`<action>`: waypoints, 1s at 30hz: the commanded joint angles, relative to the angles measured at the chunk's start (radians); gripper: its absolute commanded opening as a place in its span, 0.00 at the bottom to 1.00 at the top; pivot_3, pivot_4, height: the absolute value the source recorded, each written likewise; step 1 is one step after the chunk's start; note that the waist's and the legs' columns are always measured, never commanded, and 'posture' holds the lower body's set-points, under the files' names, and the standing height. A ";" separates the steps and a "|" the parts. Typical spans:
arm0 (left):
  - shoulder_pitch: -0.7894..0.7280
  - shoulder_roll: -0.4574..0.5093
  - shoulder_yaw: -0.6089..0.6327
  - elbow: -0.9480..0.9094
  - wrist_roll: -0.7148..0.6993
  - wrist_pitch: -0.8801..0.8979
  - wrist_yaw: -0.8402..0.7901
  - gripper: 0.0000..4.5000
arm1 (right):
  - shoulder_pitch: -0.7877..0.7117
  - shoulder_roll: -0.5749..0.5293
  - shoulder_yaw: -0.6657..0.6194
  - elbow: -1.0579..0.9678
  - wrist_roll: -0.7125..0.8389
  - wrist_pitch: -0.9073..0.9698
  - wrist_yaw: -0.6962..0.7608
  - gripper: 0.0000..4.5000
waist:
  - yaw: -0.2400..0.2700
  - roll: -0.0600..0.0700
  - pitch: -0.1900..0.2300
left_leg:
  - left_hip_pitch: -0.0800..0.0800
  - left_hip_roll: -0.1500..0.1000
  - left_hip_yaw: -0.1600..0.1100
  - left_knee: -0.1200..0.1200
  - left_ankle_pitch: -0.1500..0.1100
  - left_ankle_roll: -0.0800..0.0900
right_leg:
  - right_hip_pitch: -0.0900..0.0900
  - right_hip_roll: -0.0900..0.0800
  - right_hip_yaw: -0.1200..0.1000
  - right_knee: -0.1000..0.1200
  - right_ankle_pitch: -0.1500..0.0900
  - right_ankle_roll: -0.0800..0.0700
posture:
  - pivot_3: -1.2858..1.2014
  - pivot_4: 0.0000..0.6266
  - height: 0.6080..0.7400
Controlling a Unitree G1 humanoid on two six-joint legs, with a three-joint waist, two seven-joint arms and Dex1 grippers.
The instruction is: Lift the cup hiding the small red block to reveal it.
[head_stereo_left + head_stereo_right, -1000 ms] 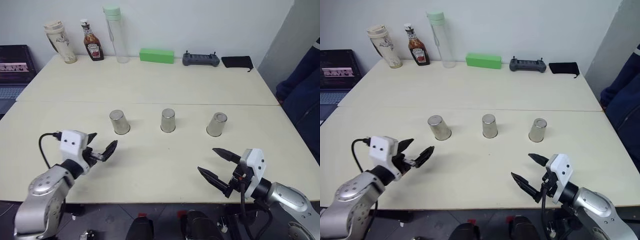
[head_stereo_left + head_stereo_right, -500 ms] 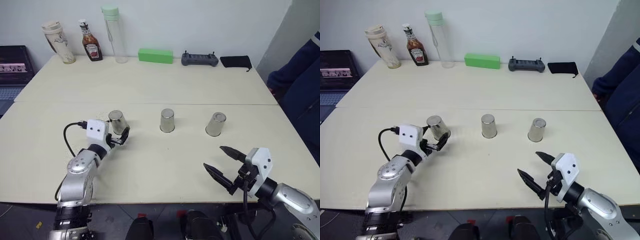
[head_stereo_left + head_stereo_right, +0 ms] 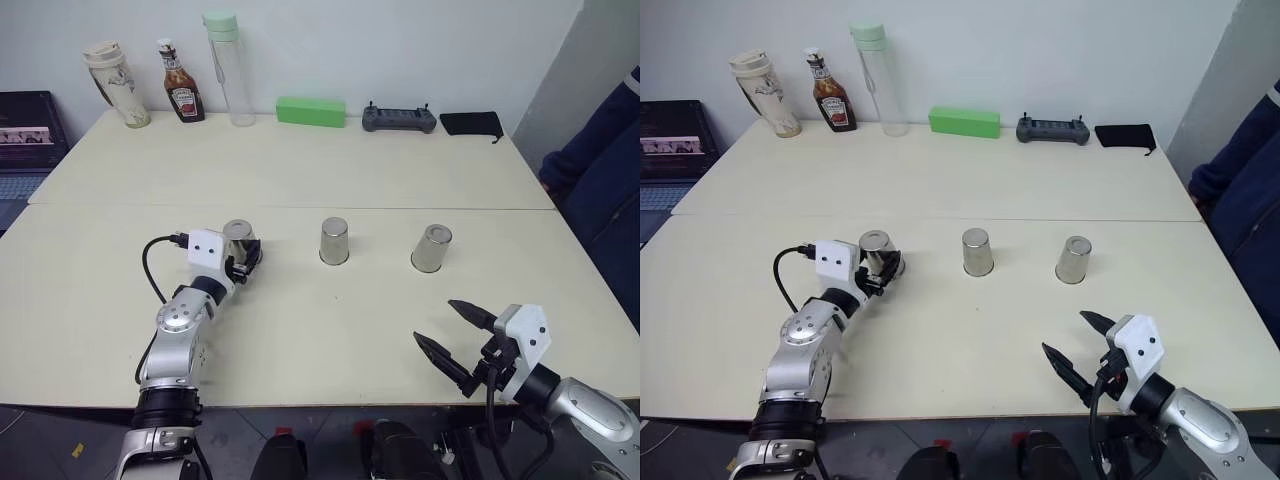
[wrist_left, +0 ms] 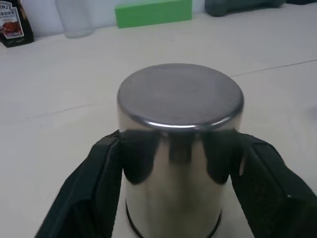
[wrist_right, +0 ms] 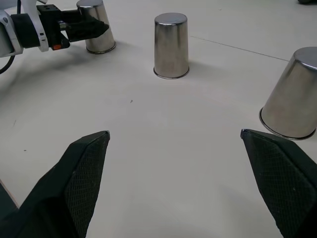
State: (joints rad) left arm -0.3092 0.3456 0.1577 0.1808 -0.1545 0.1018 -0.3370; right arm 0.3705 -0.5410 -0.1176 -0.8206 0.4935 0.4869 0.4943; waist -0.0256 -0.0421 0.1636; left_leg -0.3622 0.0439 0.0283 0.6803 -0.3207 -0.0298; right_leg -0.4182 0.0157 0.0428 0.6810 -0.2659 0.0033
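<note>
Steel tumblers, three alike, stand upside down in a row across the near half of the cream table [image 3: 400, 170]; the L-most cup [image 3: 240, 238] is now the one in play. Change since a sec ago: the left gripper [image 3: 243, 266] was hanging wide open over bare table short of the row, and has since reached fwd and closed, so its two black fingers [image 4: 94, 183] now press the cup's sides, one on each flank (wrist view shows the dark pads mirrored in the metal, cup upright, rim apparently on the table). So the grasp looks made, lift not yet begun. Middle cup [image 3: 334, 241] and R-most cup [image 3: 432, 248] stand untouched, well apart from either arm. Right gripper [image 3: 462, 336] hovers low over the near table edge on the R side, jaws spread wide, holding nothing, about where it was a sec ago. The small red block isn't visible; if it's under the gripped cup, that can't be told until the cup comes up. Judgement: next step is a straight vertical raise, enough to clear whatever sits beneath. Risk: polished tapered wall, pinch could slip, or a tilt could drag the block along. Back edge holds bottles, a green block [image 3: 312, 111], a controller; none matter here.
</note>
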 commanded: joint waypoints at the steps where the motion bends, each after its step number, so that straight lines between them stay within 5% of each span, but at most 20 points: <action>1: -0.031 0.015 0.026 -0.038 -0.009 -0.004 0.014 0.61 | -0.017 0.007 -0.006 -0.025 0.002 -0.022 -0.004 1.00 | 0.000 0.000 0.000 | 0.000 0.000 0.000 0.000 0.000 0.000 | 0.000 0.000 0.000 0.000 0.000 0.000 | 0.52 0.24 1.00; 9: -0.039 0.066 0.130 -0.241 -0.059 0.190 0.096 0.61 | -0.047 0.013 0.012 0.001 -0.002 -0.024 0.008 1.00 | -0.001 0.000 0.000 | -0.001 0.001 0.000 0.000 0.000 0.000 | -0.001 0.000 0.000 0.000 0.000 0.000 | 0.52 0.24 1.00; 22: 0.035 0.049 0.146 -0.111 -0.071 0.220 0.089 0.61 | -0.072 0.008 0.013 0.012 0.000 -0.015 0.009 1.00 | 0.002 0.000 -0.001 | 0.000 0.000 0.000 0.000 0.000 0.000 | 0.000 0.000 -0.001 0.000 0.000 0.000 | 0.52 0.24 1.00; 24: 0.035 0.050 0.140 -0.092 -0.069 0.208 0.081 0.77 | -0.065 0.008 0.014 0.004 -0.001 -0.013 0.007 1.00 | 0.002 0.000 -0.002 | 0.000 0.000 -0.001 0.000 0.000 0.000 | 0.000 0.000 -0.001 0.000 0.000 0.000 | 0.52 0.24 1.00; 30: 0.059 0.078 0.158 -0.133 -0.079 0.228 0.063 1.00 | -0.051 0.010 0.017 -0.001 -0.004 -0.017 0.007 1.00 | 0.001 0.000 -0.002 | 0.000 0.000 0.000 0.000 0.000 0.000 | 0.000 0.000 -0.001 0.000 0.000 0.000 | 0.52 0.24 1.00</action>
State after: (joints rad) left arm -0.2644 0.3928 0.2938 0.1132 -0.2209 0.3247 -0.2626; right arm 0.3177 -0.5293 -0.0928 -0.7885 0.4904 0.4864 0.5002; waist -0.0243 -0.0421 0.1620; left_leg -0.3623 0.0440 0.0279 0.6806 -0.3205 -0.0302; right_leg -0.4183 0.0154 0.0424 0.6811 -0.2658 0.0034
